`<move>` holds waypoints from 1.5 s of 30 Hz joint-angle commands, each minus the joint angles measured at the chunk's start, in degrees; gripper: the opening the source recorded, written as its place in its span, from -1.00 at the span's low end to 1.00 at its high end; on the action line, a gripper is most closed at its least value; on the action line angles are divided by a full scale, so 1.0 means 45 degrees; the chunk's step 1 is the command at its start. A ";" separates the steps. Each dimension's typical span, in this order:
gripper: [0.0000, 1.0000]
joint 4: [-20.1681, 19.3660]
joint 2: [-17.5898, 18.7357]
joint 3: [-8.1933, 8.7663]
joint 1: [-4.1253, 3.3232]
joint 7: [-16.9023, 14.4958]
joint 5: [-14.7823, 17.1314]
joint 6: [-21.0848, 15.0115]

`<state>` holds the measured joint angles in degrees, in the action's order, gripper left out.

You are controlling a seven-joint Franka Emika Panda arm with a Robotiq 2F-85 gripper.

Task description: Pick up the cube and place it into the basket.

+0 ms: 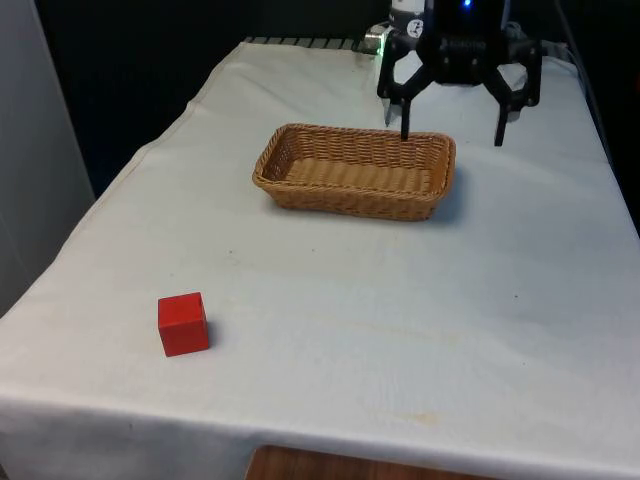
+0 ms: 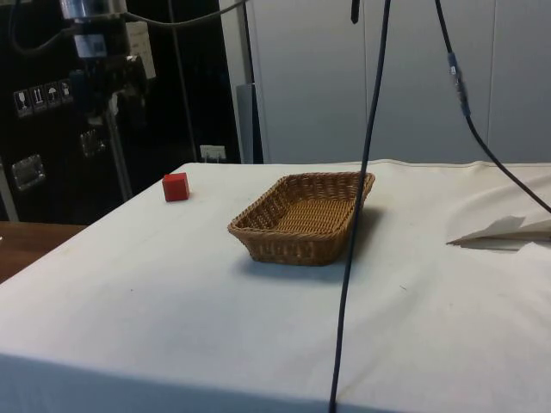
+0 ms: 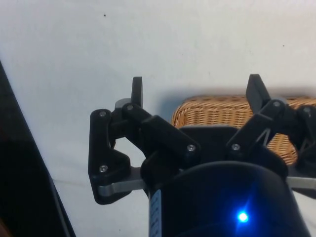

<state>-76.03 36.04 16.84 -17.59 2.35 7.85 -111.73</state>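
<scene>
A red cube (image 1: 183,323) sits on the white cloth near the table's front edge, at the front view's left; it appears as the red cube (image 2: 176,186) in the side view. The woven basket (image 1: 300,190) stands in the middle of the table, holding nothing, and is seen again as the basket (image 2: 258,232) and as the basket (image 3: 197,111). My gripper (image 1: 451,133) hangs open above the cloth in front of the basket's near right corner, fingers spread wide with nothing between them. In the wrist view the gripper (image 3: 196,91) shows both fingertips (image 3: 137,90) apart over the cloth.
A black cable (image 2: 362,189) hangs down across the side view in front of the basket. A fold of cloth or paper (image 2: 508,231) lies at that view's right. Wide bare cloth separates the basket from the cube.
</scene>
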 commanded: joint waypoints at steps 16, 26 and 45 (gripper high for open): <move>1.00 -0.1528 -0.0802 -0.0153 0.0242 -0.0229 0.0051 -0.0497; 1.00 -0.2801 -0.1286 -0.0064 0.0598 -0.0815 0.0013 -0.1133; 1.00 -0.3718 -0.1146 0.0318 0.1248 -0.1719 0.0267 -0.1948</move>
<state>-92.76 30.60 18.39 -12.20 -5.27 8.59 -119.75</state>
